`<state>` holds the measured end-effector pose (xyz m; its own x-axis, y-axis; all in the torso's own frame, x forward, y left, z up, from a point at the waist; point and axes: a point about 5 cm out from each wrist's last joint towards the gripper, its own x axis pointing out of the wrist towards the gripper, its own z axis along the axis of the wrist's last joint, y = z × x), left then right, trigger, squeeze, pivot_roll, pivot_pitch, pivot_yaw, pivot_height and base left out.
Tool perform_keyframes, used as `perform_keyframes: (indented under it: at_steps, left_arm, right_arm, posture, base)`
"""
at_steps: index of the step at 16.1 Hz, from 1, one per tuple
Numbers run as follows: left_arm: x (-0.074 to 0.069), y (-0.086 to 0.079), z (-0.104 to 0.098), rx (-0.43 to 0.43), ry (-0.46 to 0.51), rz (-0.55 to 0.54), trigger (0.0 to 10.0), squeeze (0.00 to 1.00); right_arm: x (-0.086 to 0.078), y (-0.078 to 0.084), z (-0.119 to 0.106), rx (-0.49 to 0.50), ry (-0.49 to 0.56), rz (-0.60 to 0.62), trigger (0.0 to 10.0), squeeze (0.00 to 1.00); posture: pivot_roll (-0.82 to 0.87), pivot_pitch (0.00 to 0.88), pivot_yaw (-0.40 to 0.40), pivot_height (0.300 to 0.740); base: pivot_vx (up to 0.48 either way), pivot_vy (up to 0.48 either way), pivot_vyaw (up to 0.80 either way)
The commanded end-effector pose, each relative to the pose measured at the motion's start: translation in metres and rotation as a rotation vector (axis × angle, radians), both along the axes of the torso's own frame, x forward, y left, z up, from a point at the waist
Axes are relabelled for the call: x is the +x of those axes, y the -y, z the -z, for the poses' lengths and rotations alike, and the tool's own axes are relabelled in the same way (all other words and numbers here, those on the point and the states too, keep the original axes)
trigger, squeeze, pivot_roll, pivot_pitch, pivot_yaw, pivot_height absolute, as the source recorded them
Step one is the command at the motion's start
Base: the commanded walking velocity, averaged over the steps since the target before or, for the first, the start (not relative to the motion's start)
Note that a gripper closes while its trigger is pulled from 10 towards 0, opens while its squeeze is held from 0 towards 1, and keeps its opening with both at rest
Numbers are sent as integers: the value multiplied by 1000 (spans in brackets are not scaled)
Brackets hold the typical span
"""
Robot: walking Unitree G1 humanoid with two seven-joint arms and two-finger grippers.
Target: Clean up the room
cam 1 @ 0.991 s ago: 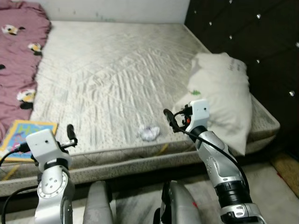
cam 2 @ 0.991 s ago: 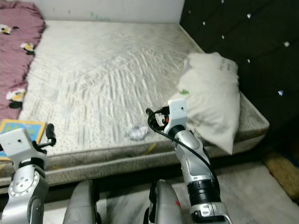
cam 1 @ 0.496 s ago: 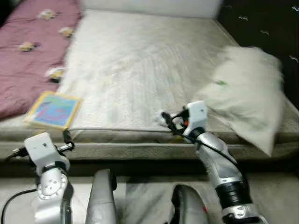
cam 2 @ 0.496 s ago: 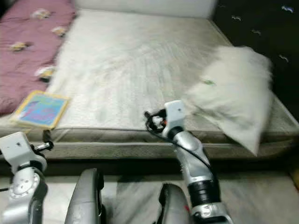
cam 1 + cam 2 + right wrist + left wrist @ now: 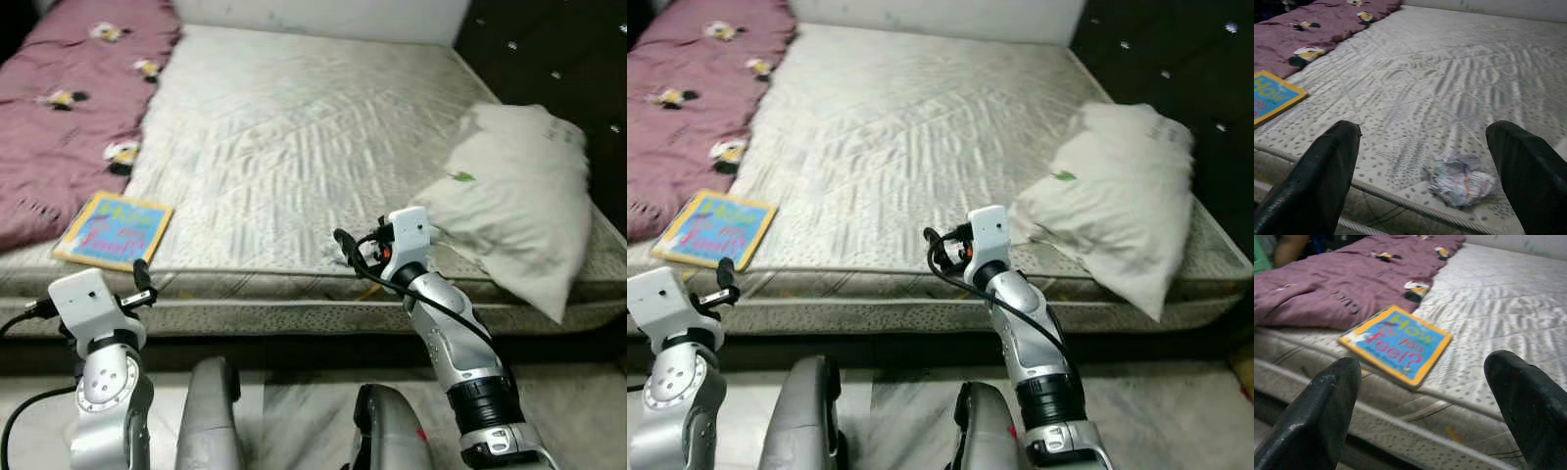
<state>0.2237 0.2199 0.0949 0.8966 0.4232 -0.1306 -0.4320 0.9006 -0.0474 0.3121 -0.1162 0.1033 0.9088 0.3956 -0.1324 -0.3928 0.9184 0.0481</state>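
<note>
Step in hand, as judged: the approach to a piece of litter on the bed, ahead of any grasp. The right gripper (image 5: 1420,161) is hovering at the near edge of the mattress (image 5: 294,147), its two black fingers (image 5: 1322,176) spread wide with nothing between them. The crumpled paper (image 5: 1462,182) is lying just beyond the fingertips, close to the mattress piping and near the pillow (image 5: 519,211); in the head views the wrist is covering most of it.

The next move is calling for a short advance over the edge, a lowering of the fingers to either side of the wad, and a closing on it. The wad looks light and loose, so a shallow pinch may be leaving scraps behind.

The left gripper (image 5: 1420,406) is waiting lower down, in front of the mattress side, its fingers likewise wide apart and holding nothing. It is facing a children's book (image 5: 1397,343) that is lying flat near the bed's front edge, just beside the purple blanket (image 5: 69,108).

Surface: a quilted, bare mattress, soft and giving under pressure. The blanket is bunching along the left side; the pillow is slumping against a dark tufted headboard (image 5: 549,59) on the right. Pale flooring (image 5: 294,411) is running below the bed
</note>
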Motion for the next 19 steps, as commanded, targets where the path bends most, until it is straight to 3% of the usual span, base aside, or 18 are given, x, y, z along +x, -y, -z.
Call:
perform_keyframes:
  at_steps: [1,8,11,15,17,19]
  left_arm:
    - [2,2,-4,-1,20,16,10000,0]
    - [1,4,-2,-9,18,22,10000,0]
    - [-1,2,0,7,-11,-8,10000,0]
    - [-25,-11,9,31,-105,-66,10000,0]
    - [-37,-8,6,49,-117,-43,10000,0]
    - [-51,-13,8,79,-187,-50,10000,0]
  right_arm:
    - [2,3,-1,-3,5,6,10000,0]
    - [2,4,0,-10,2,3,10000,0]
    - [2,4,1,-10,-4,-1,10000,0]
    - [-1,1,8,-19,-42,-41,10000,0]
    - [-2,-2,10,-16,-66,-61,10000,0]
    - [-1,-8,14,-45,-91,-91,10000,0]
  posture:
    - [8,0,-88,590]
    - [11,0,-92,590]
    - [18,0,-94,590]
    - [56,6,-105,570]
    - [78,49,-117,545]
    - [95,92,-118,532]
  base:
    - [416,0,0]
    - [404,0,0]
    - [0,0,0]
    - [0,0,0]
    - [0,0,0]
    - [0,0,0]
